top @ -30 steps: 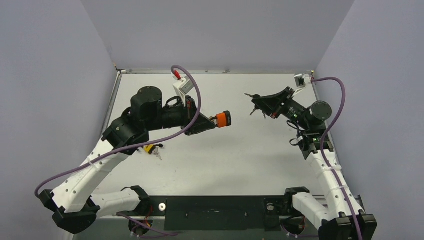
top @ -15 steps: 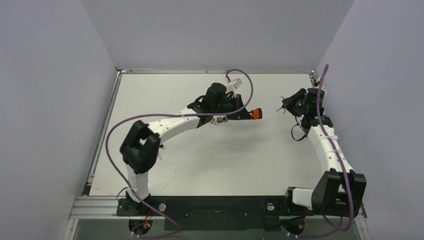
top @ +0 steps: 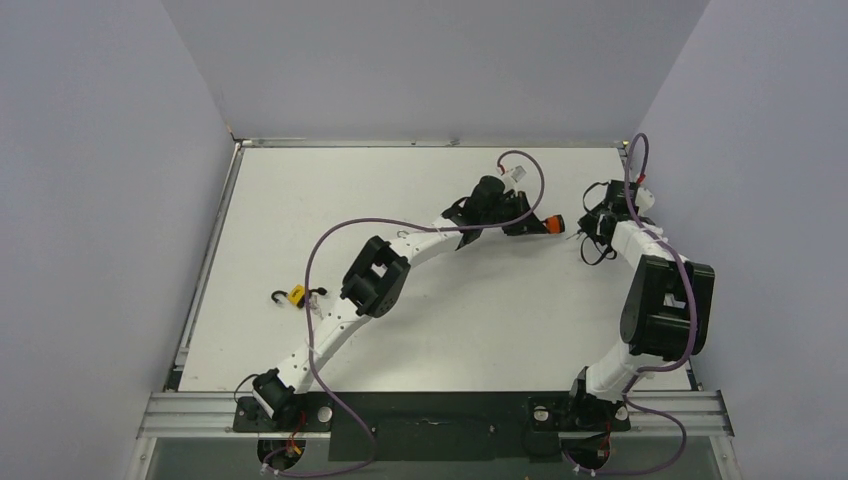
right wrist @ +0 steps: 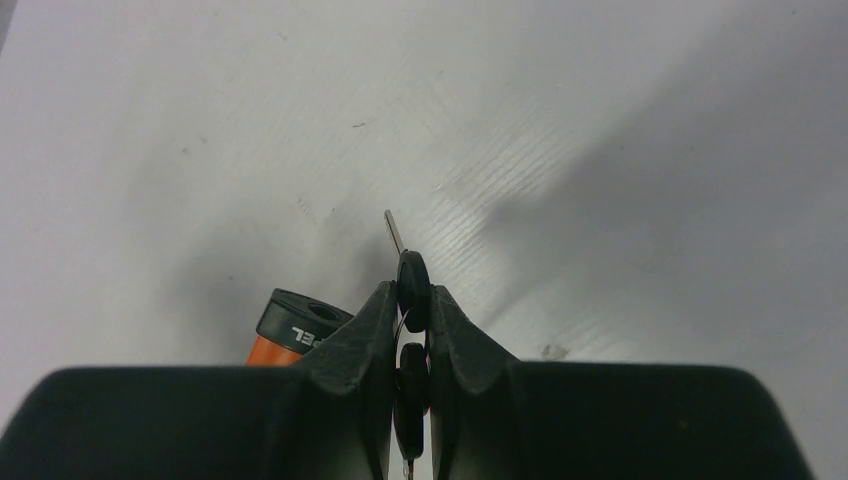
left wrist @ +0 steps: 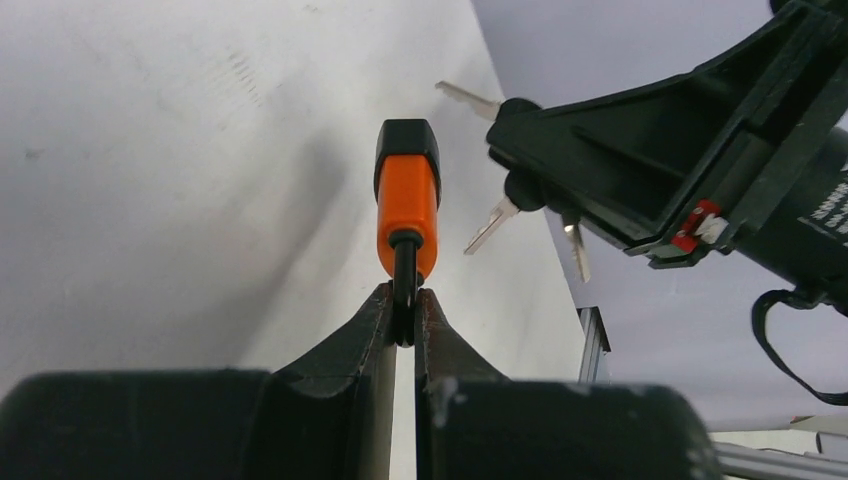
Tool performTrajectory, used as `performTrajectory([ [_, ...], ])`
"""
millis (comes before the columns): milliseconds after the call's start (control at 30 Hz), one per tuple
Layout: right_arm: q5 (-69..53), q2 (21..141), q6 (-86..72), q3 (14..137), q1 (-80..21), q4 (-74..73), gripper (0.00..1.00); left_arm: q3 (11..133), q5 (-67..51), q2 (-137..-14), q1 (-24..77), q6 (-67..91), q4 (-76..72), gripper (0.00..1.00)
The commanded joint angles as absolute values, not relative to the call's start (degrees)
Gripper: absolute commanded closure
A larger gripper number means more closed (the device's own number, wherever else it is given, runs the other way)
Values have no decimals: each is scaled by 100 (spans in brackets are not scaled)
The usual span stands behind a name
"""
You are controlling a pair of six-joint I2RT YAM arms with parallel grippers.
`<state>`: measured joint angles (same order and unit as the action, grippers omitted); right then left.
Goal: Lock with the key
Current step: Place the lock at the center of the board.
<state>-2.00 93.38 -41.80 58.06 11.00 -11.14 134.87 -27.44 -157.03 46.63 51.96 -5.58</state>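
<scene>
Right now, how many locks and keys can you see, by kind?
Orange-and-black padlock in the left hand: 1
Black-headed metal keys in the right hand: 3
Small yellow lock on the white table: 1
Total: 5

Padlock (left wrist: 407, 195): orange body, black end cap. Dark shackle is pinched in the left gripper (left wrist: 404, 300), and the lock is held off the table, body pointing away from the wrist cam. Right wrist view shows a round hole in the cap, prob. the keyhole, partly cut off. Key (right wrist: 411, 280): black head, silver blade. Head is clamped in the right gripper (right wrist: 410, 295), blade sticking fwd, tip near the lock but apart. Two spare keys (left wrist: 490, 226) dangle from the same bunch.
</scene>
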Motion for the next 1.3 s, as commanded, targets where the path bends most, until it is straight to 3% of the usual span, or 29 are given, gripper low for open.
performTrajectory([
  [0, 306, 9763, -4192, 6211, 1151, -1005, 100, 13822, -2522, -15976, 4680, 5813, -1186, 100],
  [167, 308, 10123, -4168, 6245, 1138, -962, 99, 13817, -2414, -16227, 4736, 6274, -1336, 100],
  [400, 197, 10283, -4136, 6242, 1070, -911, 66, 13798, -2432, -16279, 4781, 6436, -1106, 99],
  [633, 375, 10158, -3992, 6474, 848, -1191, 47, 13791, -2601, -15965, 4762, 5835, -705, 69],
  [700, 446, 10037, -4000, 6472, 837, -1241, 44, 13770, -2621, -15747, 4735, 5560, -576, 63],
  [867, 618, 9325, -3874, 6391, 724, -1347, 36, 13546, -2805, -14957, 4542, 5194, -418, 59],
  [1100, 1075, 8677, -3469, 6510, 121, -1754, 32, 12807, -2775, -13677, 4384, 4593, 163, 54],
  [1267, 481, 8593, -3421, 6411, -225, -1637, 32, 11846, -2453, -12861, 4288, 4472, 347, 50],
])
